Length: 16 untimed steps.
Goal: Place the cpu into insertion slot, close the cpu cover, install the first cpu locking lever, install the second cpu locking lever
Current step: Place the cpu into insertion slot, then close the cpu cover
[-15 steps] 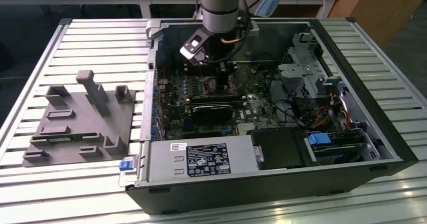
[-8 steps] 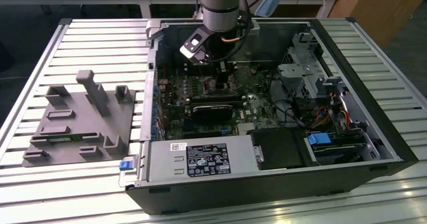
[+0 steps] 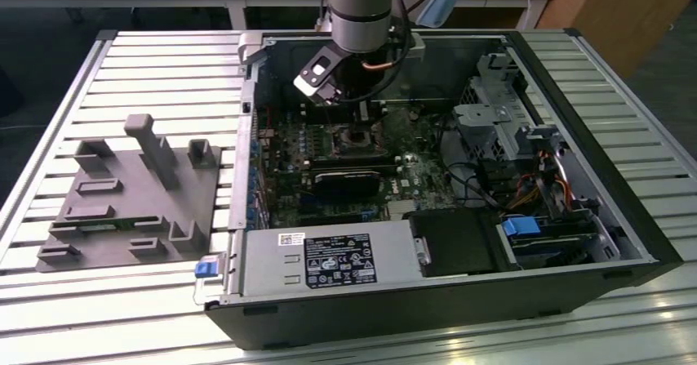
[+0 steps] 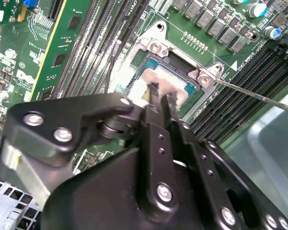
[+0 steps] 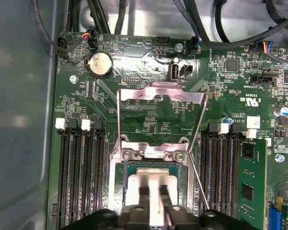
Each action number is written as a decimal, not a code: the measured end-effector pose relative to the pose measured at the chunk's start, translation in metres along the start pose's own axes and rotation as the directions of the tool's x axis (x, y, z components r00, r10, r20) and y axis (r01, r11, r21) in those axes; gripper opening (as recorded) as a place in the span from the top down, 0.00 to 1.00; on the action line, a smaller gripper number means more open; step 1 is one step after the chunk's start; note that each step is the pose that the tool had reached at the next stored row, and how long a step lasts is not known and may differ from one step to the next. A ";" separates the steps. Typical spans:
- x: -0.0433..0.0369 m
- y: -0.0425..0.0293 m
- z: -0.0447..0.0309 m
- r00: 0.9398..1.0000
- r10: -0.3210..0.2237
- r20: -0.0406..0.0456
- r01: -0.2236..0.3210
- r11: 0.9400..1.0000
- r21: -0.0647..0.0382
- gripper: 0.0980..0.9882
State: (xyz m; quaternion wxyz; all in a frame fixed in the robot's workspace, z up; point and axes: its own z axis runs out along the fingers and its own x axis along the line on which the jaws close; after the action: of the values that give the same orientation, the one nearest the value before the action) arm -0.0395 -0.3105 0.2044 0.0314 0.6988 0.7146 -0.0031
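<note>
My gripper (image 4: 159, 96) is closing over the cpu (image 4: 169, 76), a flat silver-tan chip, with the fingertips close together at its near edge. The chip sits in or just over the insertion slot (image 4: 156, 47), its own teal edge showing around its metal lid. In the first wrist view the cpu (image 5: 134, 184) lies inside the slot's silvery rim (image 5: 153, 152), with the gripper (image 5: 153, 203) over it. The cpu cover (image 5: 160, 93) is swung open, away from the slot. Two thin wire levers (image 5: 119, 120) (image 5: 200, 184) stand free at either side. In the exterior view the gripper (image 3: 363, 112) hangs over the slot (image 3: 354, 141).
Long black memory slots (image 5: 79, 177) flank the socket on both sides. A circuit card stands on the board just in front of the socket. Drive cages and cables (image 3: 512, 128) fill the case's right. A grey fixture (image 3: 136, 193) stands on the slatted table, left of the case.
</note>
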 end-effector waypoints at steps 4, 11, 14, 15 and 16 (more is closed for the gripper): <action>-0.0003 0.0002 -0.0002 1.000 0.000 0.000 0.000 1.000 0.000 0.97; -0.0003 0.0003 -0.0006 1.000 0.000 0.000 0.000 1.000 0.001 0.99; -0.0003 0.0003 -0.0013 1.000 0.000 0.000 0.000 1.000 0.001 0.99; -0.0004 0.0003 -0.0018 1.000 0.000 0.000 0.000 1.000 0.001 0.99; -0.0004 0.0003 -0.0023 1.000 0.000 0.000 0.000 1.000 0.001 0.99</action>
State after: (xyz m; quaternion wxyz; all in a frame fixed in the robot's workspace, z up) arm -0.0393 -0.3107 0.2068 0.0312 0.6989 0.7145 -0.0032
